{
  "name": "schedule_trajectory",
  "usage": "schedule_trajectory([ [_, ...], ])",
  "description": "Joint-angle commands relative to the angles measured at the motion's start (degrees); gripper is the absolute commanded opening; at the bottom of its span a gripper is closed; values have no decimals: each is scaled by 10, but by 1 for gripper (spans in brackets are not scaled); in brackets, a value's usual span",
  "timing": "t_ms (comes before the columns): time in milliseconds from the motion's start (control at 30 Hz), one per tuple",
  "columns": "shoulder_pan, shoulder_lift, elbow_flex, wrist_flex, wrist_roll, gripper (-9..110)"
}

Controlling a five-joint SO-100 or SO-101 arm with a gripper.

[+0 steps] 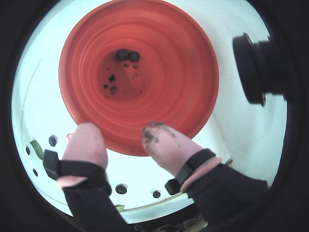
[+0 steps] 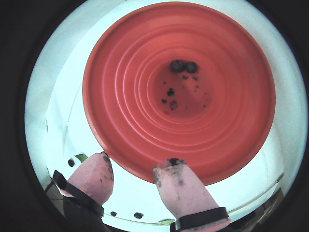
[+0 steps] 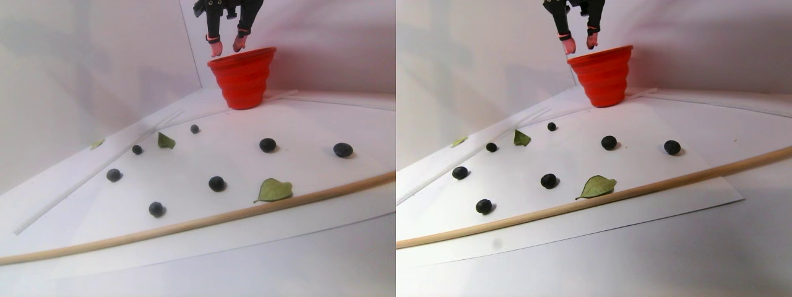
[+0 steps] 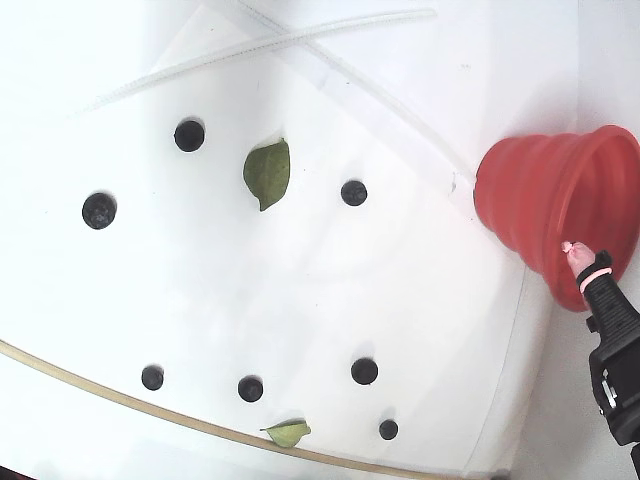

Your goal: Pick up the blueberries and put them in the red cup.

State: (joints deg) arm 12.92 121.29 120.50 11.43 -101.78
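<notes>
Holding two blueberries (image 1: 127, 55), the red cup (image 1: 193, 72) stands upright.

A staged test setup, like a small lab or hobby rig: a bare white bench (image 3: 204, 247) against plain white walls (image 3: 74, 62), covered with a white sheet (image 4: 300, 270) edged by a wooden rod (image 3: 185, 224), with scattered berries (image 3: 268, 145) and leaves (image 3: 274, 190).

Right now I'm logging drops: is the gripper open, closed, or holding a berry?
Gripper: open, nothing between its fingers, above the near rim of the red cup; two blueberries lie inside.
</notes>
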Motion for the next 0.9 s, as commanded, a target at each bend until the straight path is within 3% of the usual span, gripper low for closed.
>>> schedule_trajectory([
  [0,-22,82,-10,1,-12,16],
  [867,-97,97,55,14,-51,16],
])
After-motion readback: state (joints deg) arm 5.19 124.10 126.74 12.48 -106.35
